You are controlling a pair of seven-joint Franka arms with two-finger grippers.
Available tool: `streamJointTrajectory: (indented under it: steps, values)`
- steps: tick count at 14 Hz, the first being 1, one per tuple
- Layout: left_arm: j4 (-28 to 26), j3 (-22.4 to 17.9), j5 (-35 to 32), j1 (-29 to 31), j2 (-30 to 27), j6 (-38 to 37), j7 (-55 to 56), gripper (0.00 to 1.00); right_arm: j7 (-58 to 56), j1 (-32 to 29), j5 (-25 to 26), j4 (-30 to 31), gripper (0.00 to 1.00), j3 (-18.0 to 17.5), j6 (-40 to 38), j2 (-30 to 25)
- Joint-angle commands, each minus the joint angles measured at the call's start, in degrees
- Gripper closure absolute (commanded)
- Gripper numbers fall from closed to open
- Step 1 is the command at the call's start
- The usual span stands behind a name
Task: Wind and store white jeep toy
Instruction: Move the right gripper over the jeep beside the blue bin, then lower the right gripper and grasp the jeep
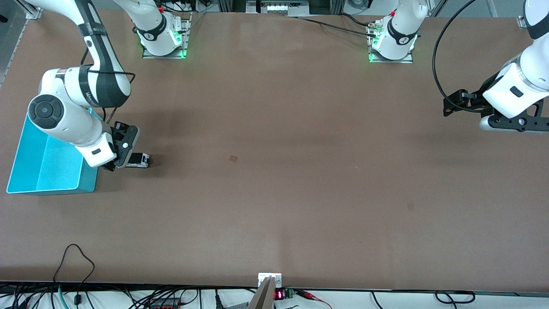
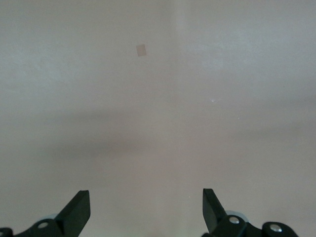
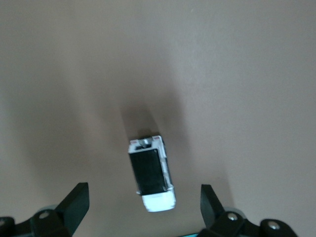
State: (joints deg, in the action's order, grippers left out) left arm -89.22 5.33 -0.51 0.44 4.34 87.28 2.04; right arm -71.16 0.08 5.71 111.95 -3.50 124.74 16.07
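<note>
- The right gripper (image 1: 128, 162) is well up in the air over the table, at the right arm's end, right above the white jeep toy (image 1: 140, 159); its fingers (image 3: 74, 205) are spread wide and grasp nothing.
- In the right wrist view the white jeep toy (image 3: 150, 173) sits between the two spread fingertips, with clear table on each side of it, so neither finger touches it.
- The jeep rests on its wheels on the brown table (image 1: 274, 171), its black roof panel facing up and a white hood at one end.
- The toy is just beside the turquoise bin (image 1: 25, 171), on the side toward the table's middle, and outside the bin.
- The turquoise bin stands at the right arm's end of the table, partly covered in the front view by the right arm's white wrist.
- The left gripper (image 1: 454, 103) waits up in the air over the left arm's end of the table, well apart from the jeep.
- Its fingers (image 2: 76, 210) are parted, with only bare tabletop showing between them in the left wrist view.
- A small pale square mark (image 1: 233, 159) lies on the table near its middle.
</note>
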Motion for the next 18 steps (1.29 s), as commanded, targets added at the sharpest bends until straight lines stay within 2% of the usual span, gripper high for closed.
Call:
streamJointTrajectory:
  steps: [1, 5, 15, 18]
  values:
    - [1.2, -0.1, 1.2, -0.2, 0.4, -1.3, 0.3, 0.00, -4.3, -1.9, 0.5, 3.2, 0.00, -0.5, 5.7, 0.9]
    - [1.4, -0.1, 1.3, -0.3, 0.4, -1.2, 0.3, 0.00, -4.4, -3.7, 0.4, 3.6, 0.00, -0.5, 7.3, 5.4]
    - [1.5, 0.0, 1.4, -0.6, 0.1, -2.2, 0.4, 0.00, -9.3, -6.3, 0.3, 9.8, 0.00, -0.6, 20.2, 8.3]
    - [1.5, -0.1, 1.4, -0.6, 0.2, -2.2, 0.4, 0.00, -9.3, -6.3, 0.3, 10.4, 0.00, -0.6, 21.7, 8.7]
